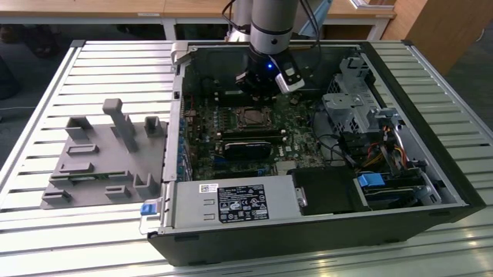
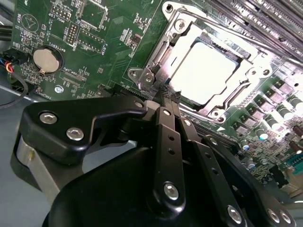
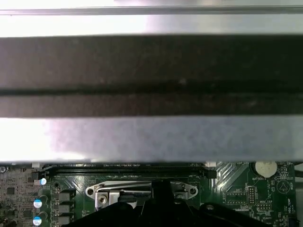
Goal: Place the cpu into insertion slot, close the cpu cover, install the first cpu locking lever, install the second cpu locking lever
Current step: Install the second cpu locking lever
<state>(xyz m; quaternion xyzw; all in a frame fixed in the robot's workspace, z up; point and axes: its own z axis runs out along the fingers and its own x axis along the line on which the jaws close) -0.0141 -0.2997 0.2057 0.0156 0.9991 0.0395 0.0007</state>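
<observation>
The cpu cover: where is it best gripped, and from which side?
Probably its thin frame edge beside the tool, from above: the cover lies flat around the cpu, and its window leaves only the rim.

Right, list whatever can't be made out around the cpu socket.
- Locking levers: exterior view, too small around the insertion slot to tell latched or loose.
- cpu cover: first wrist view, its near side hidden behind the hand.
- cpu: second wrist view, glare washes out its face.
</observation>
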